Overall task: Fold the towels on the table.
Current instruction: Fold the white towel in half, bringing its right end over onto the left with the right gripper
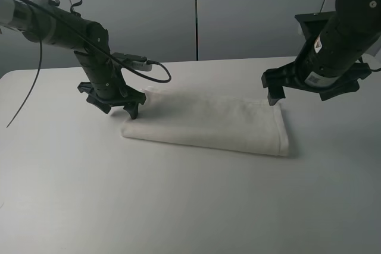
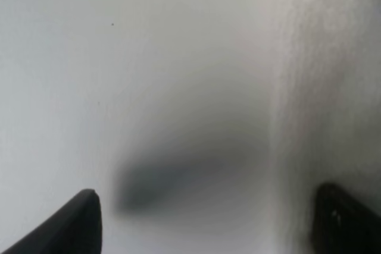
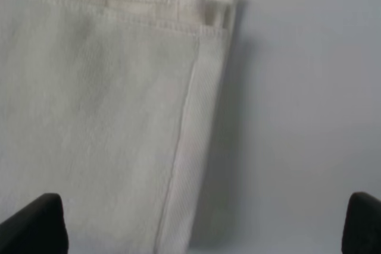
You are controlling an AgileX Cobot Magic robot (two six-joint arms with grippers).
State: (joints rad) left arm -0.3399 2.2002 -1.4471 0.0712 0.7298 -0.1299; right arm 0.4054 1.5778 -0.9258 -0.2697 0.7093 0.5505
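Exterior high: the folded towel (image 1: 208, 124) lies flat mid-frame on the table (image 1: 178, 206), long side running left to right. The left gripper (image 1: 122, 110) sits low at the towel's left end, jaws apart. The right gripper (image 1: 297, 90) hangs at its upper right corner.

Left wrist: blurred. Dark fingertips (image 2: 71, 224) spread to the lower corners. Towel at frame right, bare table at left.

Right wrist: jaws wide apart. The towel's corner with its woven band fills left and centre, table at right.
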